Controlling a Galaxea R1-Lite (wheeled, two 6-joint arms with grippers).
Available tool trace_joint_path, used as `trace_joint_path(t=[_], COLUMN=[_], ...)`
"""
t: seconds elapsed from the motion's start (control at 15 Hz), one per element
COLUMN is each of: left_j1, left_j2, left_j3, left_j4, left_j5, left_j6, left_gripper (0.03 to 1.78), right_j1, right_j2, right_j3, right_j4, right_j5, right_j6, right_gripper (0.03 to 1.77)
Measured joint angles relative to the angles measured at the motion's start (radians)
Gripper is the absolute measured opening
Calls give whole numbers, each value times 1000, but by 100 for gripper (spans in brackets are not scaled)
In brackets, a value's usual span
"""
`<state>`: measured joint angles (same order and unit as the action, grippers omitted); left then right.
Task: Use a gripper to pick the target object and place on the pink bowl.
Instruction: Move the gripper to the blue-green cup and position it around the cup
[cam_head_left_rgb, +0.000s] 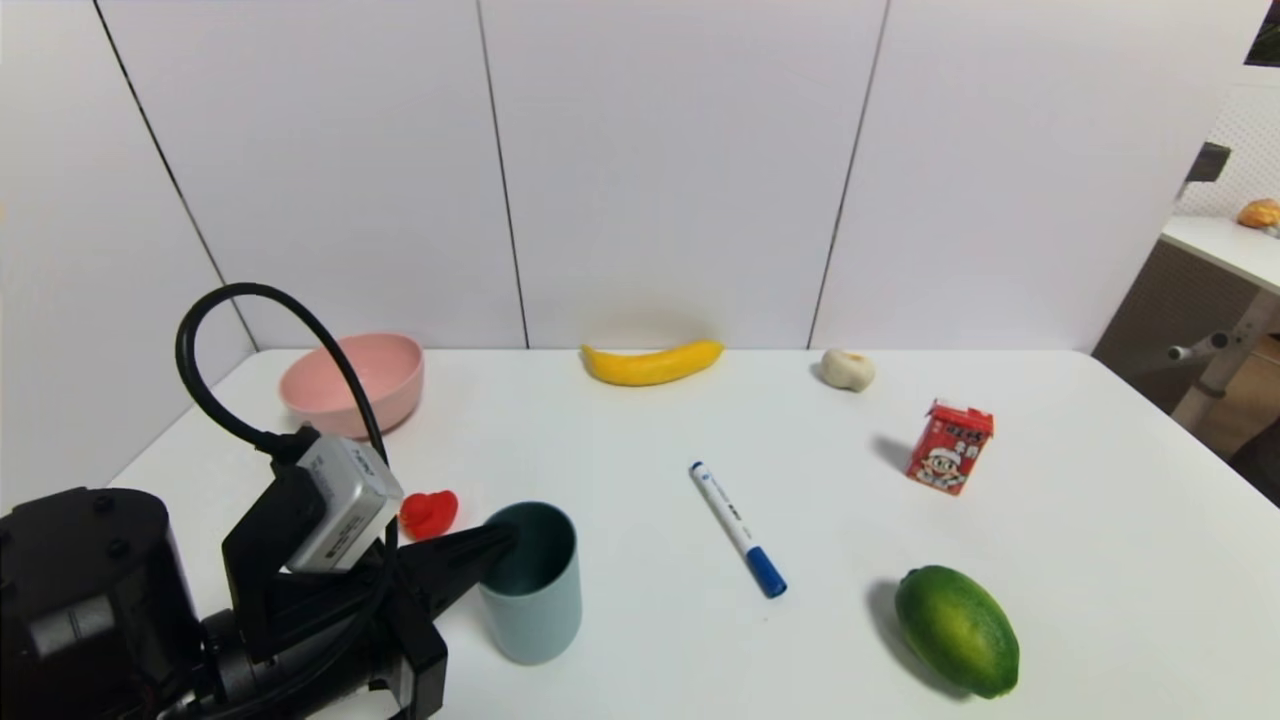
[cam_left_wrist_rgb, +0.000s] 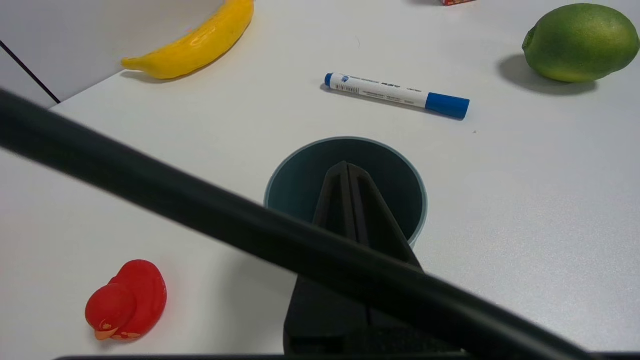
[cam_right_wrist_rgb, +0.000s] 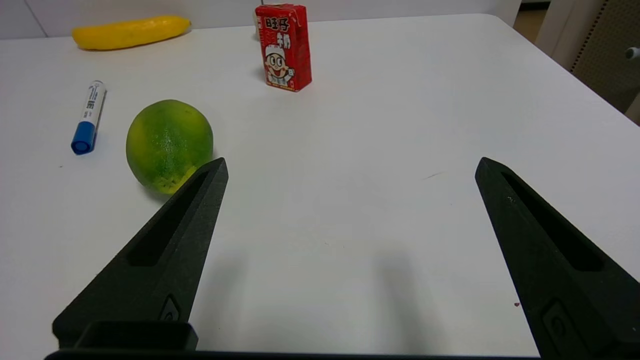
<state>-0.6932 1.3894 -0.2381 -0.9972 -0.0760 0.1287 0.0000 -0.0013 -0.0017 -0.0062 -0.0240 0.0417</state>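
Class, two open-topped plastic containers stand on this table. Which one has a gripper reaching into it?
The blue-grey tumbler: the left gripper, fingers together, pokes over its rim into the opening. The pink bowl stands untouched near the wall.

My left gripper (cam_left_wrist_rgb: 346, 172) is matt black plastic, its cable (cam_head_left_rgb: 215, 330) smooth rubber. The tumbler (cam_head_left_rgb: 535, 600) and pink bowl (cam_head_left_rgb: 355, 382) look matt plastic; the duck (cam_left_wrist_rgb: 125, 301) slightly glossy; the lime (cam_right_wrist_rgb: 168, 144) pebbled; the tabletop (cam_head_left_rgb: 640, 640) smooth.
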Motion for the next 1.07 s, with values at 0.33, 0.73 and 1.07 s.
trace_joint_path(t=[0.33,0.73,1.07], left_j1=[0,0,0], left_j2=[-1,20,46], left_j3=[-3,-4,-1], left_j4=[0,-8,-35], left_j5=[0,3,0], left_j6=[-21,-48,-73], left_gripper=[53,116,142], right_j1=[0,0,0], right_j2=[0,0,0], right_j3=[0,0,0], right_j4=[1,0,1], right_j5=[0,0,0], right_j6=[-1,0,-1], right_gripper=[171,171,171])
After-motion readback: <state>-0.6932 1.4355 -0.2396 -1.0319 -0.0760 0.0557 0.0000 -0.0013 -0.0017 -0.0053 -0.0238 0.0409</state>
